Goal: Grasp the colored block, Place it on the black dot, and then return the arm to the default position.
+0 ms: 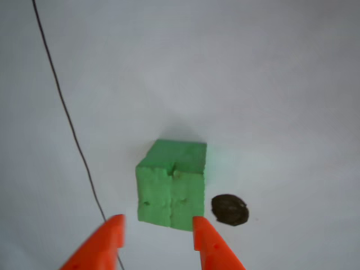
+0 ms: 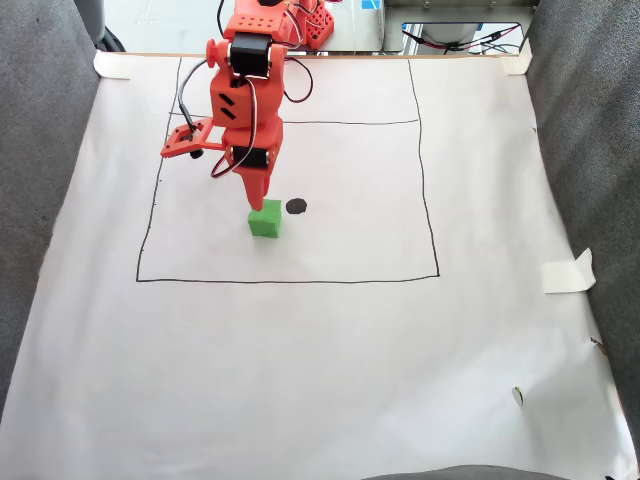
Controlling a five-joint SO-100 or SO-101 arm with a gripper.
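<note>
Orange claw [image 1: 157,236] hangs released, empty, just above the green block [image 1: 171,184], which sits on the white surface [image 1: 270,84] just left of the black dot [image 1: 229,210] in the other view. Best approach: descend straight, straddle both sides w/ even gap, then clench gently; foam looks soft.

White paper sheet [image 2: 330,360] covered worktop, black rectangle outline [image 2: 290,280] drawn on it. Tape pieces [image 2: 568,272] held right edge and far corners. Grey fabric [image 2: 40,150] flanked both side edges.
</note>
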